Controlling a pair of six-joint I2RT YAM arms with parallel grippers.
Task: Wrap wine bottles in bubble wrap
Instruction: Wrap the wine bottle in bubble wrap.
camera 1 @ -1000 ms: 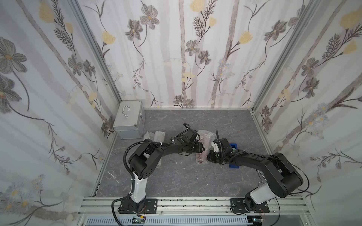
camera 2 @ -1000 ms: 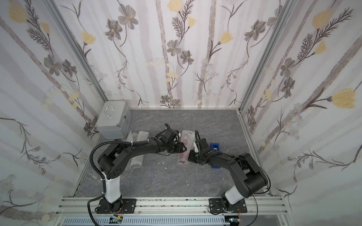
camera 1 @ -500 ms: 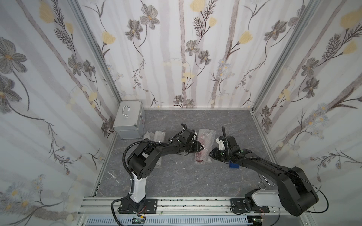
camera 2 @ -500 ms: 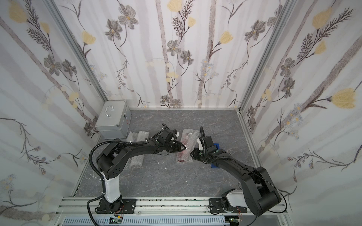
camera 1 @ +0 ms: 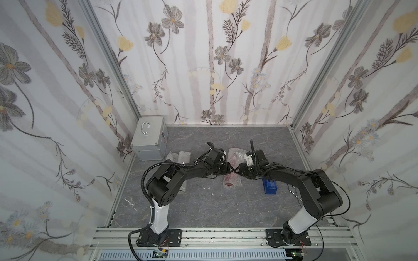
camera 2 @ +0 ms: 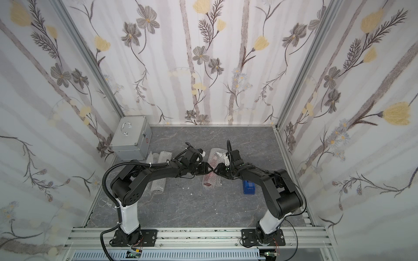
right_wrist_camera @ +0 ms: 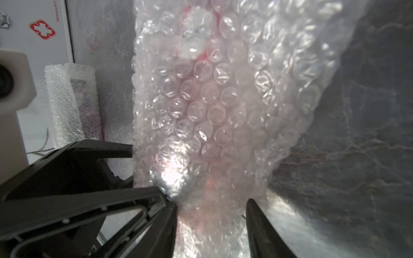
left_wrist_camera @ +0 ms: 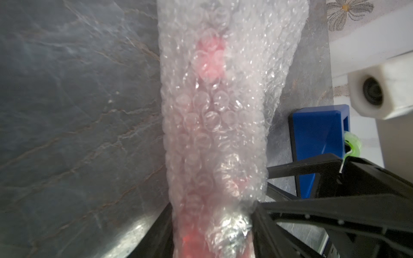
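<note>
Checking in from the remote station: my left hand [camera 1: 229, 170] is about half spread and clamped across the middle of a small glass wine bottle [camera 1: 229, 184] of red-pink liquid. The bottle lies on its side around the middle of the grey marbled counter [camera 1: 203, 210], rolled up in translucent whitish bubble wrap [right_wrist_camera: 212, 107]. In the left wrist view both fingers [left_wrist_camera: 312, 212] press the wrap's sides. The right hand [camera 1: 238, 170] faces it from the opposite side, nearly tip to tip, and stands open around the same roll, a finger [right_wrist_camera: 257, 227] on each flank just at the wrap. Head count: two hands and three wrapped rolls in all, with a second roll [right_wrist_camera: 86, 107] showing purplish and a third roll [right_wrist_camera: 59, 100] side by side near the one silver metal case [camera 1: 149, 140]. There's also one blue plastic tape dispenser [camera 1: 270, 186] near the right arm.
</note>
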